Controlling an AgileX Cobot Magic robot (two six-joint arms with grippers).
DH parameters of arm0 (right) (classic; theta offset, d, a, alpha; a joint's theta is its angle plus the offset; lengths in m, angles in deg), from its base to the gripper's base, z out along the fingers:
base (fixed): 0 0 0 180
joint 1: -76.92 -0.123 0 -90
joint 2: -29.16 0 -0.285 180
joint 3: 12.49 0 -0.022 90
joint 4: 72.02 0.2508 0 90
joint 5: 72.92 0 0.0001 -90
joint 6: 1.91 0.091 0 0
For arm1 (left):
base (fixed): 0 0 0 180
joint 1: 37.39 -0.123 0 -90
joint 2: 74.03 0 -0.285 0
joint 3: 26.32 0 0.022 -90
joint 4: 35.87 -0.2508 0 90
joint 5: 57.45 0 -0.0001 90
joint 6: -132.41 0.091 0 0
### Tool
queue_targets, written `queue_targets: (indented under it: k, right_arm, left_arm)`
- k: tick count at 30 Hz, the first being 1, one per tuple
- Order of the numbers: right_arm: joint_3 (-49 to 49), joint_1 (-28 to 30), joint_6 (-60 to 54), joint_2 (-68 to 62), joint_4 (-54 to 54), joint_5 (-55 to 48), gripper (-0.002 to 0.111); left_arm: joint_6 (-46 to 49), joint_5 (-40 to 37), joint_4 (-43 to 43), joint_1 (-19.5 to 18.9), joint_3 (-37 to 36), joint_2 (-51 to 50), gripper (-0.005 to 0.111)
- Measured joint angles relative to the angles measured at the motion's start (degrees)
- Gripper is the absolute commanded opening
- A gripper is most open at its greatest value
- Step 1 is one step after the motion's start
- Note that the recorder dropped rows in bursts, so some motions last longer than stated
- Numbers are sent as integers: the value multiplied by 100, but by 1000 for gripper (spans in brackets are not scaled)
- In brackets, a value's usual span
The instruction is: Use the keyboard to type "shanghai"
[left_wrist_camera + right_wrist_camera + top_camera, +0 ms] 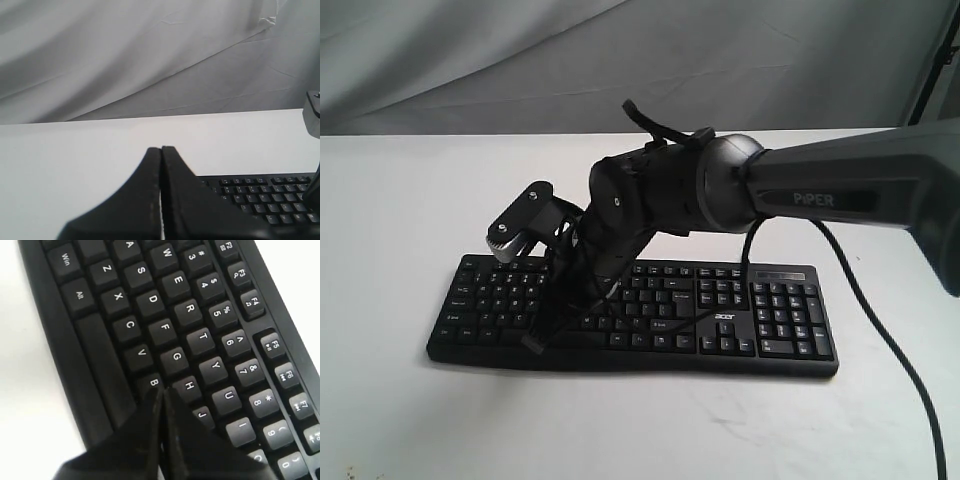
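Observation:
The black keyboard (775,315) with white lettering lies flat on the white table (390,200). My right arm reaches across it from the right. Its gripper (534,341) points down over the left half of the keys. In the right wrist view this gripper (163,390) is shut, with nothing held. Its tips sit just over the B key (152,383) and beside the H key (189,386); I cannot tell whether they touch. My left gripper (161,148) is shut and empty, off the keyboard's (267,197) left end above bare table.
A grey cloth backdrop (520,60) hangs behind the table. A black cable (890,350) trails over the table to the right of the keyboard. The right arm's camera housing (520,225) sticks out above the keyboard's left part.

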State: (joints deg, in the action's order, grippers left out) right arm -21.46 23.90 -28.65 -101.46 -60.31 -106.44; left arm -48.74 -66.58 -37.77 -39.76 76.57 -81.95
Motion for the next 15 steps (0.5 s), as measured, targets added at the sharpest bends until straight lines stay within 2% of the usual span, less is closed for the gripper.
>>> queue_targets:
  k: [15]
  right_arm:
    - [0,0,-3,-128,-53,118,0]
  left_arm:
    - [0,0,0,0,0,0,0]
